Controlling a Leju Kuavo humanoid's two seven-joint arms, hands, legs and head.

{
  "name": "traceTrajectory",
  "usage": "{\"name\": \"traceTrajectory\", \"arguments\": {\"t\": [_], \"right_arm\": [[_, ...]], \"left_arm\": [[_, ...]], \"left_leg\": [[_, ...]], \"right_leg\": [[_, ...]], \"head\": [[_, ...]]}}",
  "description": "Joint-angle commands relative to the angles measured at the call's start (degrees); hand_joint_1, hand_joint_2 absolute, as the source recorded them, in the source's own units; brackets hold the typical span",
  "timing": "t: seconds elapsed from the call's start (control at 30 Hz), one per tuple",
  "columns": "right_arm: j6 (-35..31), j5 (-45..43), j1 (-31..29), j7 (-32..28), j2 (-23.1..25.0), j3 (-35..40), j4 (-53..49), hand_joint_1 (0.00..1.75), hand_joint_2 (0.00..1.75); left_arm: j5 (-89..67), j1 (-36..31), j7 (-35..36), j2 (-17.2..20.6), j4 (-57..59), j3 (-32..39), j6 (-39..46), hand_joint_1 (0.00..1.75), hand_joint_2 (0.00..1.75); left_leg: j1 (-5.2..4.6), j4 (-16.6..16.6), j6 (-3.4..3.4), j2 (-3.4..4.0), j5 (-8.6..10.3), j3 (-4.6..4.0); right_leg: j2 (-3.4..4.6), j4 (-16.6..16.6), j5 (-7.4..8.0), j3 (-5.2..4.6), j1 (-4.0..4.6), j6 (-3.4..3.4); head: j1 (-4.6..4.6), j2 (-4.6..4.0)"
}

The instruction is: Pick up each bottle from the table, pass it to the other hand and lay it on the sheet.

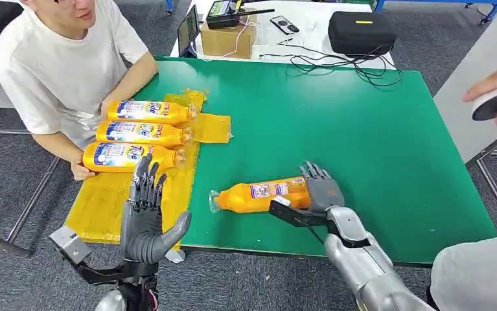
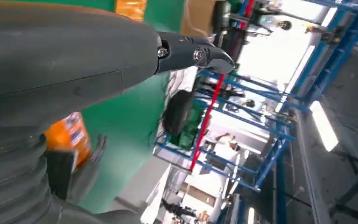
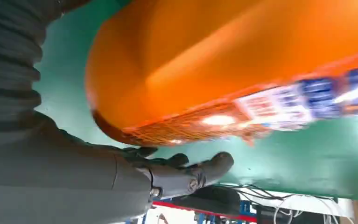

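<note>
A robotics lab or workshop: blue metal racking (image 2: 261, 116) stood behind a green worktable (image 1: 336, 136) (cables (image 1: 336, 61) and equipment cases (image 1: 362, 31) nearby).

Three bottles (image 1: 143, 133) lie side by side on the sheet (image 1: 106, 201) at the table's (image 1: 336, 123) left, a fourth bottle (image 1: 265, 194) right of it

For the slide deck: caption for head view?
Right hand at orange bottle on green table; left hand open.

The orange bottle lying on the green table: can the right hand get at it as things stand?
Probably yes. The right hand already lies at the base end of the orange bottle, fingers beside it, and nothing stands between them on the green table.
</note>
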Motion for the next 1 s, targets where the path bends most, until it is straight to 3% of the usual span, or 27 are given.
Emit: {"name": "traceTrajectory", "arguments": {"t": [0.03,0.37,0.4,0.43,0.73,0.93,1.0], "right_arm": [[1.4,2.4,-3.8,0.3,2.6,8.7,5.2,0.0,1.75],[15.9,-0.1,-8.6,3.4,4.1,16.0,10.8,0.03,1.75],[15.9,-0.5,-8.6,3.4,3.9,16.2,11.0,1.12,1.75],[17.8,-0.9,-9.0,3.6,3.6,17.1,12.4,1.73,1.75],[23.5,-4.2,-7.5,5.6,1.5,18.1,14.6,1.75,1.75],[24.3,-12.2,-6.8,2.8,2.1,12.4,14.2,1.75,1.75],[24.9,-15.0,-6.2,-1.1,1.4,11.8,13.4,1.75,1.75]], "left_arm": [[4.0,-0.4,3.8,0.0,4.2,2.1,-1.6,0.0,1.75],[3.2,0.5,4.6,0.1,4.0,2.8,-1.0,0.0,1.75],[3.2,0.6,4.6,0.1,4.0,2.8,-0.9,0.0,1.75],[2.7,0.7,4.4,0.3,4.0,2.8,-0.4,0.0,1.75],[1.3,1.9,4.7,1.3,3.0,1.8,0.5,0.0,1.75],[1.0,1.3,5.0,1.7,3.6,0.9,0.5,0.0,1.75],[0.9,1.5,4.8,2.0,4.0,0.5,0.7,0.0,1.75]], "left_leg": [[-0.02,-0.1,-0.03,0.11,-0.05,0.16],[0.02,-0.1,-0.07,0.09,-0.06,0.22],[0.02,-0.1,-0.06,0.03,-0.04,0.19],[0.0,-0.1,-0.04,0.01,-0.03,0.15],[0.03,-0.1,-0.04,-0.21,-0.01,0.5],[0.02,-0.1,-0.03,-0.27,-0.02,0.71],[0.03,-0.1,-0.04,-0.33,-0.01,0.76]], "right_leg": [[0.08,0.0,-0.03,0.14,-0.01,-0.07],[0.04,0.0,-0.04,0.19,0.04,-0.13],[-0.02,-0.1,-0.04,0.18,0.03,-0.11],[-0.03,-0.1,-0.03,0.15,0.02,-0.07],[-0.2,-0.2,-0.07,0.5,0.04,-0.09],[-0.22,-0.2,-0.08,0.75,0.03,-0.08],[-0.27,-0.2,-0.08,0.8,0.04,-0.1]], "head": [[-0.02,0.0],[-0.02,0.0],[-0.02,0.0],[-0.02,0.0],[0.0,0.0],[0.0,0.0],[0.0,0.0]]}}
